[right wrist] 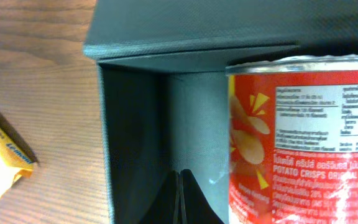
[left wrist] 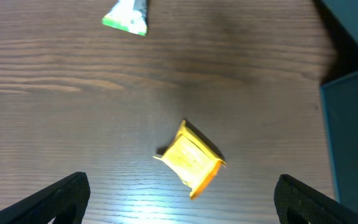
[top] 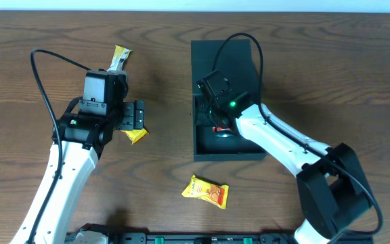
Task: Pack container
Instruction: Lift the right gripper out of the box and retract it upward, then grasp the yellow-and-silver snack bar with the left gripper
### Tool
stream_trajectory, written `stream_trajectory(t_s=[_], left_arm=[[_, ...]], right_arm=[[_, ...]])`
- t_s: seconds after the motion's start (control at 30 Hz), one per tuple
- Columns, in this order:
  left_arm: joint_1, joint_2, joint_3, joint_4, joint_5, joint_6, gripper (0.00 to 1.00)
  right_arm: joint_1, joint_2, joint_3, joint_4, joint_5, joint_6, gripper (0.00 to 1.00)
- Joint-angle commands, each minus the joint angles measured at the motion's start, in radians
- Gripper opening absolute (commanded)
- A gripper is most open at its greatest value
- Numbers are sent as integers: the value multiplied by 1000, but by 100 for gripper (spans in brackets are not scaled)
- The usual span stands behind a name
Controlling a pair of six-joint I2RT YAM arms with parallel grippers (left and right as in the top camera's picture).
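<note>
tabletop (top: 46, 27): container (top: 205, 57) holds "potato crisps original" can (right wrist: 303, 143); right end effector (right wrist: 180, 199) pressed together, left end effector (left wrist: 182, 186) spread.

A dark brown tabletop (top: 161, 41) fills nearly the whole scene, its fine wood grain running left to right. Along its far edge runs a narrow pale strip (top: 317, 5), too thin to tell whether it is wall or floor. A soft whitish sheen (left wrist: 143, 204) of light lies on the wood in the left part.
</note>
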Motion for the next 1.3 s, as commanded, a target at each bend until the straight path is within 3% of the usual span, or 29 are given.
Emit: stream_trajectory(t_s=[0.0,0.17,0.27,0.37,0.47,0.6,0.7,0.8,1.1,1.27], left_arm=[[-2,6,17,6,-66,-4,95],[-2,4,71,-10,-95,-3,95],[-2,5,93,-15,-175,53,95],[-2,5,93,-28,-163,233,95],[5,7,93,2,-178,267,96],[49,35,94,79,-182,288,95],[71,105,120,130,-178,455,95],[88,222,202,151,-220,550,95],[150,603,606,87,-142,581,95],[187,786,803,-77,48,588,95]], right_arm=[[-9,2,82,-25,-23,-52,1],[-32,1,210,-160,53,-101,2],[-56,1,285,-247,89,-158,55],[-77,0,371,-369,112,-193,83],[-108,-15,463,-515,214,-175,99],[-173,-68,546,-633,246,-158,99],[-241,-141,565,-671,246,-169,99],[-280,-182,565,-701,246,-184,99],[-291,-191,557,-782,247,-188,99],[-291,-191,555,-782,247,-185,99]])
